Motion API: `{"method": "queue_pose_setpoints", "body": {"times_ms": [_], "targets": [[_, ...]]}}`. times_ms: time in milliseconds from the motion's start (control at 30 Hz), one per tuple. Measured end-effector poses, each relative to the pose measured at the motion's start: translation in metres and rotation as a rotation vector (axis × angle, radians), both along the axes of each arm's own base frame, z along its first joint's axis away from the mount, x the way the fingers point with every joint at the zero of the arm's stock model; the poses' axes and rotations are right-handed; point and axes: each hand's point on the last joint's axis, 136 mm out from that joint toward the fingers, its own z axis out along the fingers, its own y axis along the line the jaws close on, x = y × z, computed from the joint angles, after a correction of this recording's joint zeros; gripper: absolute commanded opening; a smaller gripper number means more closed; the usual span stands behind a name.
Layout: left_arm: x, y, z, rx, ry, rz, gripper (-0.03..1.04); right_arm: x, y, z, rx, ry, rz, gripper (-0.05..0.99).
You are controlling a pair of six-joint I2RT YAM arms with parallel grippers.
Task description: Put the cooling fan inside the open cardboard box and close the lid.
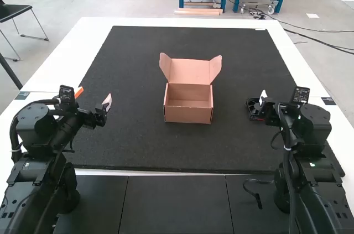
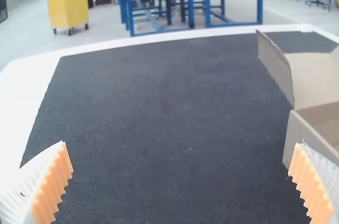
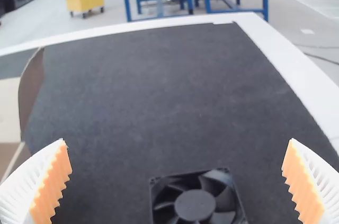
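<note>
The fan (image 3: pixel 196 197) lies flat on the mat (image 1: pixel 138 140), right of the box (image 1: pixel 188 111). It sits just ahead of the right gripper (image 3: pixel 175 152), below its wide-spread fingers, and neither finger touches it. The box stands mid-mat with its lid up. The left gripper (image 1: pixel 93 97) hovers left of the box, fingers wide apart, holding nothing.

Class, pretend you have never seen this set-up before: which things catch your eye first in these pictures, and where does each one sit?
A brown box stands in the middle of the black mat, its lid upright at the back. A black fan lies flat on the mat to the box's right, just in front of the open right gripper. The left gripper hangs open and empty at the mat's left edge.
</note>
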Motion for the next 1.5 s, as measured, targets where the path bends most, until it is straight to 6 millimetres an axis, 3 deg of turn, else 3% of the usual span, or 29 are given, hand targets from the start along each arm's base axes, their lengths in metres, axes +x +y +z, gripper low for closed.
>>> {"method": "queue_pose_setpoints", "body": {"times_ms": [200,267,433,633,733,833,1100,1333,1400,1500], "targets": [[0.000,0.000,0.002,-0.001,-0.007,0.000,0.97,0.000,0.000,0.004,0.016,-0.017,-0.002,0.91],[0.000,0.000,0.011,-0.016,-0.041,0.002,0.97,0.001,0.000,0.009,0.023,-0.036,-0.003,0.91],[-0.002,0.006,0.043,-0.046,-0.168,0.032,0.97,-0.001,-0.003,0.049,0.045,-0.200,-0.012,0.91],[0.000,0.014,0.048,-0.068,-0.163,0.079,0.97,-0.003,-0.003,0.062,0.056,-0.236,-0.013,0.91],[0.003,0.018,0.066,-0.074,-0.156,0.100,0.97,-0.003,-0.003,0.087,0.057,-0.246,-0.013,0.91],[0.013,0.020,0.085,-0.078,-0.118,0.113,0.97,0.002,-0.004,0.114,0.059,-0.230,-0.018,0.91],[0.062,0.025,0.105,-0.086,0.125,0.128,0.97,0.021,-0.009,0.153,0.097,-0.072,-0.057,0.91],[0.088,0.021,0.138,-0.082,0.256,0.106,0.97,0.018,-0.004,0.170,0.097,0.158,-0.037,0.91],[0.091,0.013,0.138,-0.069,0.293,0.076,0.97,0.016,-0.001,0.182,0.100,0.174,-0.024,0.91],[0.092,-0.013,0.118,-0.021,0.394,-0.006,0.97,0.018,0.001,0.187,0.107,0.226,-0.016,0.91]]}}
